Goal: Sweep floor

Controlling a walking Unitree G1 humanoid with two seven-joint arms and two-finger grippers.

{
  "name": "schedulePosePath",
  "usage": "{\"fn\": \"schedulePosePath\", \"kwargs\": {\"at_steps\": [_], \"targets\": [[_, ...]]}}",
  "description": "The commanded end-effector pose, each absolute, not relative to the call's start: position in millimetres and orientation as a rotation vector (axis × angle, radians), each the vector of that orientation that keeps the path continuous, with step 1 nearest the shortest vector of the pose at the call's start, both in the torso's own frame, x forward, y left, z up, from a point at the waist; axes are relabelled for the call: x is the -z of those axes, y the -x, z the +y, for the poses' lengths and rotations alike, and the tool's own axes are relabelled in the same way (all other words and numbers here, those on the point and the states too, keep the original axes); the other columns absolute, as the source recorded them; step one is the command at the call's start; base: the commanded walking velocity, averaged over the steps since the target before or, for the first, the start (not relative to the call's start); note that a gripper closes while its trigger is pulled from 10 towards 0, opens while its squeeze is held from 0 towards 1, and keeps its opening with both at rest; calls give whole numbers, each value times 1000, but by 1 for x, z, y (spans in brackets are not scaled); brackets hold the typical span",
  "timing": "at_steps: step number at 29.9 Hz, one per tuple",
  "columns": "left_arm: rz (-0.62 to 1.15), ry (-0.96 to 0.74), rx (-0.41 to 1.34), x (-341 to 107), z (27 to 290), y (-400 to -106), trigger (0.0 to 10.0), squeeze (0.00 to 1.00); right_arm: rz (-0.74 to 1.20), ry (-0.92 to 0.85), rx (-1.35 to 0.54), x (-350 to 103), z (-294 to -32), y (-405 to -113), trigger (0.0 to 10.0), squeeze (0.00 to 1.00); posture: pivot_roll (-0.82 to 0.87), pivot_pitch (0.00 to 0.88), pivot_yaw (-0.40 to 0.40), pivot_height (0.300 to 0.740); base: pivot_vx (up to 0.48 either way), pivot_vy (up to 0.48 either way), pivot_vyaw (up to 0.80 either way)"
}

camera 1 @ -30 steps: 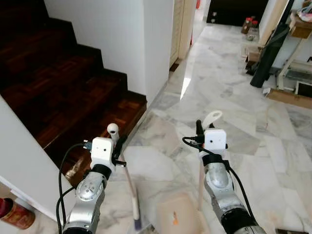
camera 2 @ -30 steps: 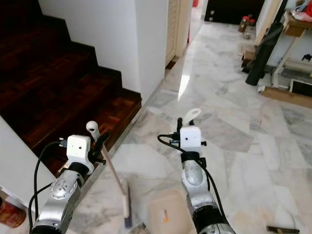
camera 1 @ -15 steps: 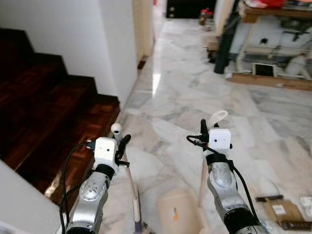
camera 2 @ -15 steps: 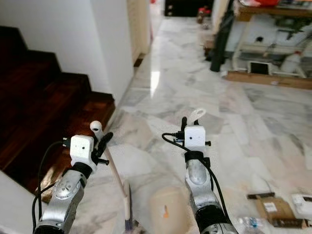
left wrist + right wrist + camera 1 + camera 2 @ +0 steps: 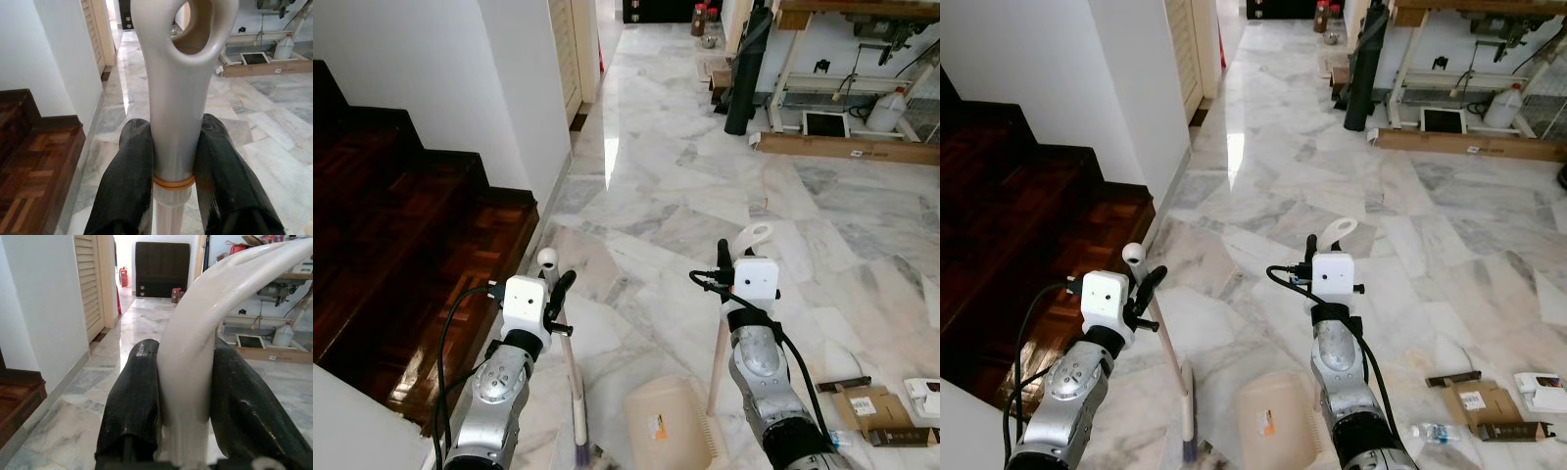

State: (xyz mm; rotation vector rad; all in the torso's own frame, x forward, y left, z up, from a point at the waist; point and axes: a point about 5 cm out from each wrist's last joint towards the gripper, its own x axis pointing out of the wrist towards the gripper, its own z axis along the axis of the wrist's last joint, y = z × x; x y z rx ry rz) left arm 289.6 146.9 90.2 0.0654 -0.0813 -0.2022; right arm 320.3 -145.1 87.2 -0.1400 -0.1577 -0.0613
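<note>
My left gripper (image 5: 554, 297) is shut on the pale handle of a broom (image 5: 570, 367), low at the left, just below the handle's rounded top. The broom head (image 5: 583, 453) rests on the marble floor near the bottom edge. In the left wrist view both fingers (image 5: 128, 181) clamp the broom handle (image 5: 180, 83). My right gripper (image 5: 723, 262) is shut on the upright handle of a cream dustpan (image 5: 668, 427), whose pan lies on the floor between my arms. In the right wrist view the dustpan handle (image 5: 193, 347) is pinched between the black fingers (image 5: 131, 399).
Dark wooden stairs (image 5: 401, 230) and a white wall corner (image 5: 519, 88) stand at the left. Cardboard scraps (image 5: 862, 399) and a plastic bottle (image 5: 1435, 431) lie on the floor at the right. A black roll (image 5: 744, 69), a workbench and a white jug (image 5: 886, 108) stand at the far right.
The camera has swung to the right, so the stairs slid left and the right-hand room and floor litter came into view. Both grippers keep their hold unchanged.
</note>
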Motion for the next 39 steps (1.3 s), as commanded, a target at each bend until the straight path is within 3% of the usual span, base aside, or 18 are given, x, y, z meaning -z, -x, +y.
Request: {"fn": "schedulePosePath", "kwargs": {"at_steps": [1, 9, 39], "targets": [[-126, -78, 193, -102, 150, -293, 10000, 0, -186, 138, 58, -95, -143, -324, 10000, 0, 92, 0, 44, 740, 0, 0, -800], [-121, -76, 189, -102, 150, -294, 10000, 0, -184, 139, 61, -94, -143, -324, 10000, 0, 93, 0, 44, 740, 0, 274, -800], [-127, -89, 209, -102, 148, -292, 10000, 0, -192, 142, 72, -96, -143, -325, 10000, 0, 95, 0, 49, 740, 0, 0, -790]]}}
